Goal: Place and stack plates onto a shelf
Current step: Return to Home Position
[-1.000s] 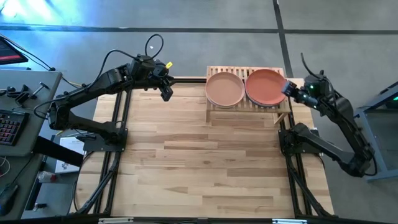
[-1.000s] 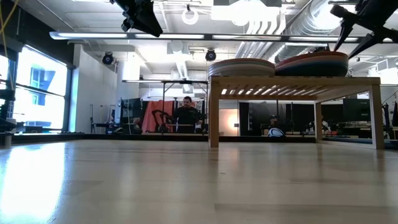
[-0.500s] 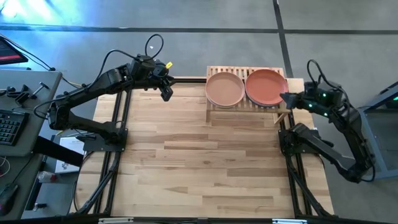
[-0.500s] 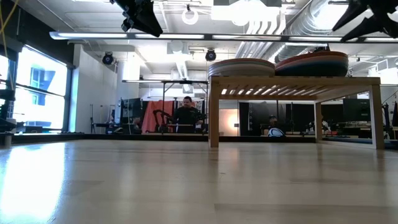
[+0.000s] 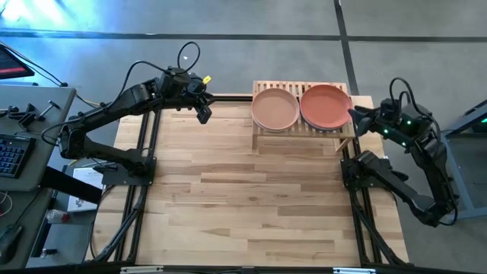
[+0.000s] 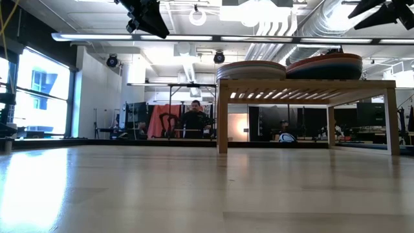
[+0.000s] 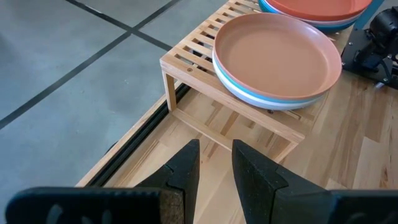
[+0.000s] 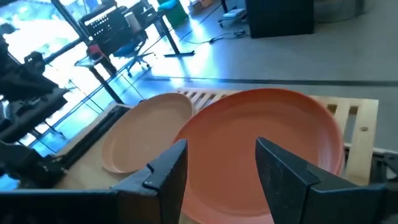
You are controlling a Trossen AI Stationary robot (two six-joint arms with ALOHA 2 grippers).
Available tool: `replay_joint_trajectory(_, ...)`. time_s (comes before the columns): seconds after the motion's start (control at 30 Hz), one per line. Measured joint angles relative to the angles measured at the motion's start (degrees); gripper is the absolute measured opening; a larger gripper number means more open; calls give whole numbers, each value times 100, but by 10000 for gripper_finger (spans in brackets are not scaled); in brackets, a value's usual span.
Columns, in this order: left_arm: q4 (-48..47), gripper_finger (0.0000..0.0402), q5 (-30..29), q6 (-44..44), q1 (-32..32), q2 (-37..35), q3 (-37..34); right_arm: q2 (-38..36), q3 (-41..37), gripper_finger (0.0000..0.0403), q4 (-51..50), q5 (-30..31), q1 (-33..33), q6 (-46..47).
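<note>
1. From above, the shelf (image 5: pixel 262 85) stood at the far edge of the table (image 5: pixel 251 198), right of centre. It carried two stacks side by side, a pink plate (image 5: pixel 275 109) topping the left one and an orange plate (image 5: pixel 326 106) topping the right one. The left gripper (image 5: pixel 204 114) hung over the table's far edge, left of the shelf and apart from it. The right gripper (image 5: pixel 356 118) sat just beside the shelf's right end, pointing at the orange plate.

2. From table height, the shelf (image 6: pixel 304 84) stood on its legs at the right with both stacks on its top, the pink plate (image 6: pixel 251 70) on the left and the orange plate (image 6: pixel 325 66) on the right. The left gripper (image 6: pixel 147 16) and the right gripper (image 6: pixel 381 10) both hung higher than the plates. A person (image 6: pixel 193 116) sat far back in the room.

3. From the left wrist, the left gripper (image 7: pixel 216 171) held nothing, its fingers (image 7: pixel 186 171) parted by a narrow gap. Ahead of it, the pink plate (image 7: pixel 277 59) lay on a blue plate (image 7: pixel 249 93) on the slatted shelf (image 7: pixel 193 53).

4. From the right wrist, the right gripper (image 8: pixel 221 168) was partly open and empty. The orange plate (image 8: pixel 261 149) lay close ahead of it, with the pink plate (image 8: pixel 146 134) beyond, both on the shelf (image 8: pixel 360 134).
</note>
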Motion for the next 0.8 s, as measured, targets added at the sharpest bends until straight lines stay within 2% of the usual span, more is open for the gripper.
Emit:
replay_joint_trajectory(0.37,0,83,0,0,0,0,0,22,-2,170,523,-6,2,103)
replay_joint_trajectory(0.5,1,83,-1,0,0,0,0,22,-2,170,845,-240,74,-267)
replay_joint_trajectory(0.7,1,83,0,0,2,0,0,22,-2,170,1010,-130,1217,-1159)
replay_joint_trajectory(0.8,0,83,0,0,1,0,0,22,-2,170,1003,162,1823,-1305)
